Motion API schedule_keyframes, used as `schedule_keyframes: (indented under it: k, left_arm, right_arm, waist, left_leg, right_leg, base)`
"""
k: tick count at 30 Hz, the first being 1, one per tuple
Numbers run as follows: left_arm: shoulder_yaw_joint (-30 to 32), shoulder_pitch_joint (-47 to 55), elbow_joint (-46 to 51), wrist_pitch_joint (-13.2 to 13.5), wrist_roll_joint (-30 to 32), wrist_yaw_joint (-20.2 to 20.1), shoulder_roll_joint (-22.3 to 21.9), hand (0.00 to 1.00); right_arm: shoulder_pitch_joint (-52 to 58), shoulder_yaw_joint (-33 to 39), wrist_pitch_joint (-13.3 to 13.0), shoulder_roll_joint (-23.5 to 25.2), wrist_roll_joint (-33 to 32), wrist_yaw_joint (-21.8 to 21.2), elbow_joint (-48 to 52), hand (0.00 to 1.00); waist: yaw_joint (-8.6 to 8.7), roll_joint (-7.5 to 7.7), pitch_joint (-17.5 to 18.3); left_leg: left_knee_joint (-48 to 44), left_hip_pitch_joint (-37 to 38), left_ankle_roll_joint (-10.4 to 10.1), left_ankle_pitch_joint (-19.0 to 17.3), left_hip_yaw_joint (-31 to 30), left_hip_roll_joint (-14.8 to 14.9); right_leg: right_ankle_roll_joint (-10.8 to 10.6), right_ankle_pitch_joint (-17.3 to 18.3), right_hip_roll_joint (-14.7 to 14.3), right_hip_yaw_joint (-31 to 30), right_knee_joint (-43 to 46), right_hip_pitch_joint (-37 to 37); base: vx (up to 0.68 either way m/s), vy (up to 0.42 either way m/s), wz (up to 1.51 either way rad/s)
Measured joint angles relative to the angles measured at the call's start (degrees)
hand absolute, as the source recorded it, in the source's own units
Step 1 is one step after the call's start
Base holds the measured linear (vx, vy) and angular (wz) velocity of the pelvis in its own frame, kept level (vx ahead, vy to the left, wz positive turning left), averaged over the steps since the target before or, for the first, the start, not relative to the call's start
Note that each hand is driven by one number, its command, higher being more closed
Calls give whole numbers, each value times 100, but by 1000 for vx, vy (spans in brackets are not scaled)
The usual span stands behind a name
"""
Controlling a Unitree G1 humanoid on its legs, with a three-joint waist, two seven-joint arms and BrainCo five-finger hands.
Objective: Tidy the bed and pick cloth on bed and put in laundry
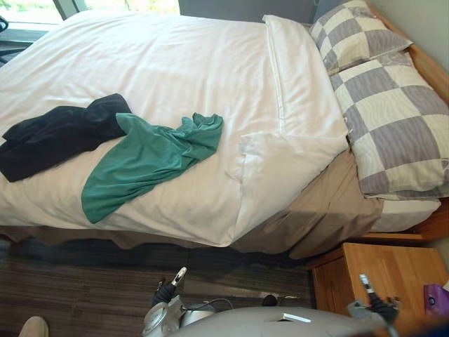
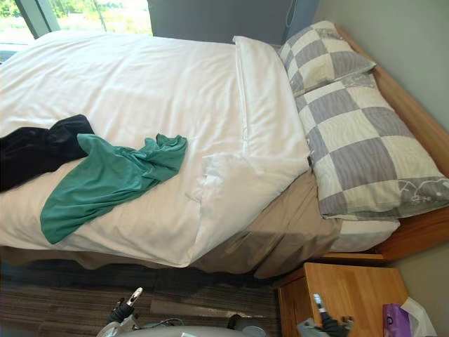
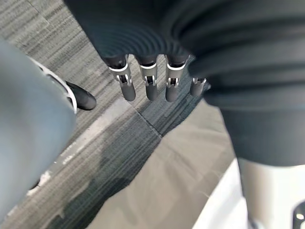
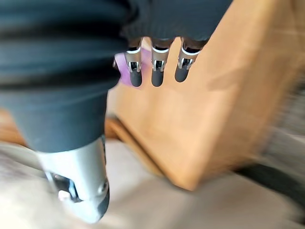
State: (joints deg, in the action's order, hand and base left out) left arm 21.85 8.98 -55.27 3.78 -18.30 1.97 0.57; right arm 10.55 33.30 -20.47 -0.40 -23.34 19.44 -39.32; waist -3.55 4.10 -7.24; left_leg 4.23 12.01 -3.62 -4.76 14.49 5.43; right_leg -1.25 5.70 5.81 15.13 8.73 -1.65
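A green cloth (image 1: 147, 161) lies crumpled on the white duvet (image 1: 175, 70) near the bed's front edge. A black cloth (image 1: 56, 137) lies beside it on the left, touching it. The duvet's near right corner (image 1: 280, 165) is folded back, baring the tan sheet (image 1: 330, 203). My left hand (image 1: 170, 286) hangs low over the floor in front of the bed, fingers (image 3: 150, 83) straight and holding nothing. By the wooden nightstand (image 1: 393, 270) hangs my right hand (image 1: 373, 300), its fingers (image 4: 157, 67) straight and empty too.
Two grey-and-cream checked pillows (image 1: 400, 119) lie at the head of the bed on the right. A purple item (image 1: 436, 298) rests on the nightstand's right side. Dark striped carpet (image 1: 84, 281) runs along the bed's front. A pale shoe tip (image 1: 31, 328) shows at bottom left.
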Motion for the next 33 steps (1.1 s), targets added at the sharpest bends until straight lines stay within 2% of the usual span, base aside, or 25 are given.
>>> schedule_keyframes:
  k: [2,4,6,10,12,15,17,19,23,27,29,33]
  left_arm:
    - [-194,128,25,-66,101,43,157,0]
    - [-437,255,40,-205,98,63,327,0]
    - [-725,380,71,-390,95,62,489,0]
    - [-967,468,239,-568,172,-32,656,0]
    - [-1072,509,238,-576,228,-187,668,0]
    - [-1268,555,250,-567,398,-211,669,0]
    - [-1292,565,333,-574,401,-179,683,0]
    - [-1293,576,443,-584,443,-158,696,0]
    - [-1348,540,632,-614,968,-157,871,0]
    - [-1318,247,687,-740,1105,-146,952,0]
    - [-1259,81,727,-807,1104,-140,972,0]
    - [-1130,-281,1015,-867,1256,-155,1162,0]
  right_arm:
    - [-208,-62,47,-345,359,96,646,0]
    - [-439,-202,203,-672,827,117,1017,0]
    - [-759,-402,516,-1001,1443,92,1131,0]
    - [-1232,-898,1023,-1419,2252,-143,1154,0]
    - [-1476,-1207,1178,-1581,2550,-271,1251,0]
    - [-1815,-1761,1404,-1812,2902,-500,1371,0]
    - [-2034,-2101,1618,-1870,3044,-645,1372,0]
    - [-2207,-2286,1706,-1872,3049,-697,1372,0]
    - [-2729,-2745,1915,-1873,3145,-812,1375,0]
    - [-3351,-2966,2019,-2019,3150,-819,1374,0]
    - [-3676,-3084,2028,-2147,3149,-826,1373,0]
    - [-4331,-3201,2091,-2313,3140,-882,1352,0]
  waist:
    - [65,35,25]
    - [106,39,21]
    - [98,70,46]
    - [103,99,62]
    - [93,15,8]
    - [105,-84,-59]
    - [96,-50,-81]
    - [80,-2,-117]
    - [37,221,-347]
    - [-69,310,-777]
    - [-141,301,-1000]
    - [-284,346,-1474]
  left_leg:
    - [147,42,-10,53,-22,-39]
    - [159,60,40,87,-84,-61]
    - [159,64,42,87,-142,-52]
    - [131,-36,49,115,-268,-85]
    - [127,-43,52,119,-284,-94]
    - [85,-75,57,120,-342,-112]
    - [44,-103,58,119,-439,-92]
    - [23,-119,58,118,-477,-80]
    - [-173,-318,77,88,-611,-87]
    - [-575,-771,76,-30,-743,-33]
    - [-779,-998,83,-63,-781,-14]
    - [-1465,-1593,44,-294,-919,168]
  right_leg:
    - [-29,-53,-4,-20,-67,-6]
    - [-32,-59,-7,-41,-80,-28]
    - [-32,-59,-76,-146,-86,-55]
    - [-27,-58,-119,-339,-177,-57]
    - [-26,-58,-114,-338,-178,-58]
    - [-20,-62,-99,-340,-172,-60]
    - [10,-81,-110,-340,-171,-94]
    - [41,-101,-117,-341,-171,-105]
    - [40,-103,-88,-343,-180,-78]
    - [36,-163,-95,-358,-224,73]
    - [10,-246,-132,-362,-294,141]
    - [-54,-389,-278,-437,-301,335]
  base:
    - [-20,13,0]
    - [0,4,2]
    - [22,-17,8]
    - [35,0,15]
    - [22,-1,5]
    - [10,1,9]
    - [10,-12,18]
    - [-23,-15,11]
    - [-76,-17,15]
    - [-97,-30,16]
    - [-69,-29,13]
    - [-44,-19,17]
